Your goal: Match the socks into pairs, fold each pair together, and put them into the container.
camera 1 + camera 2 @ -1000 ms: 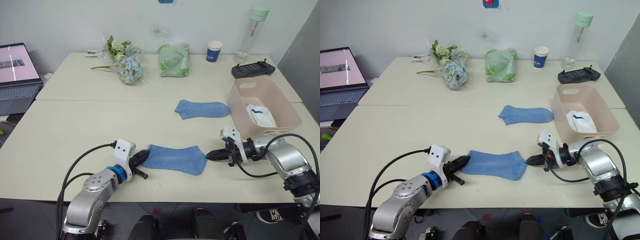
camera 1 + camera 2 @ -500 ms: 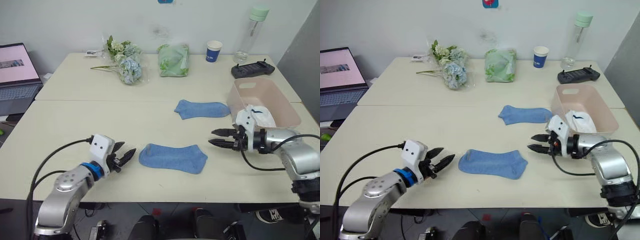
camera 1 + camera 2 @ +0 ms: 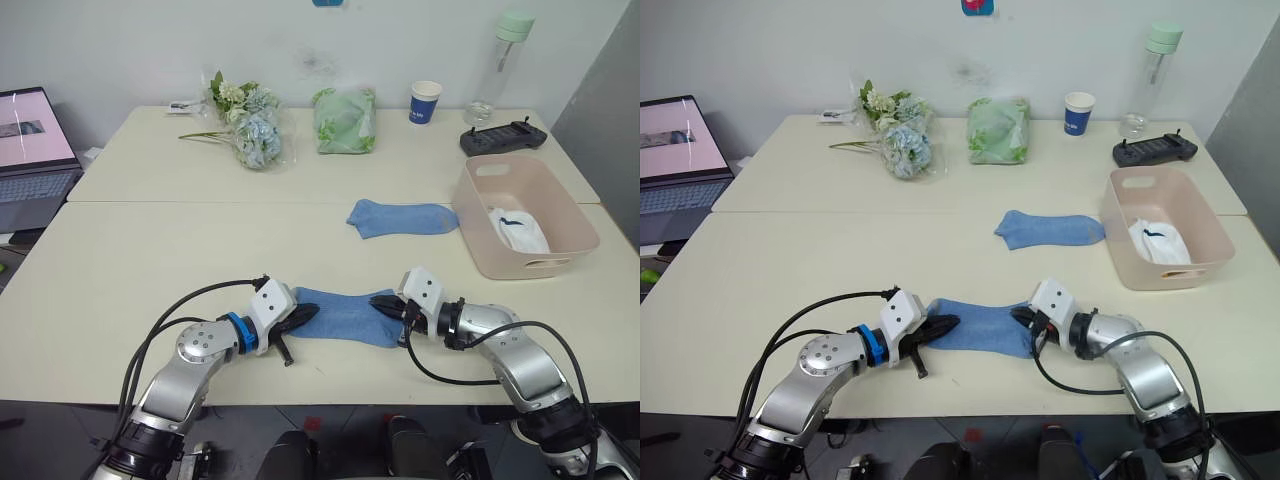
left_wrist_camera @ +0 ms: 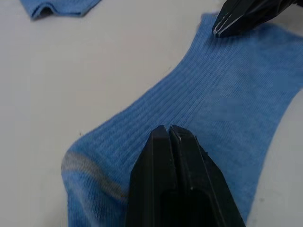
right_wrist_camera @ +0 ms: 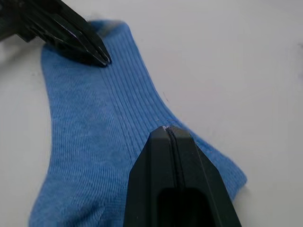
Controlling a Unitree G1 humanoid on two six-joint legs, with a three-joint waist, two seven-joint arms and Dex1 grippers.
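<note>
At lower left of the head views, the left gripper has its two black fingers pressed together on the left end of the near light blue ribbed sock, which lies flat near the front edge of the cream table, low in the centre of the frame. In the left wrist view the fingertips meet over the knit with no gap, so they seem to pinch a bit of fabric.

Right of it, the right gripper has its fingers likewise closed on the opposite end of the same sock; its wrist view shows the tips joined on the ribbing. With one gripper at each end, the sock is stretched between them, probably to smooth it out in place on the table.

That partner, the second light blue sock, lies flat up and to the right, at mid frame, just beside the pale pink rectangular plastic tub. Straightening the near sock where it lies looks like the step in hand.

The tub stands at the right edge of the table, mid frame, and holds a folded white sock bundle with a small dark mark, so at least one pair appears done. It sits within the right arm's reach, handy for dropping the blue pair once folded.
</note>
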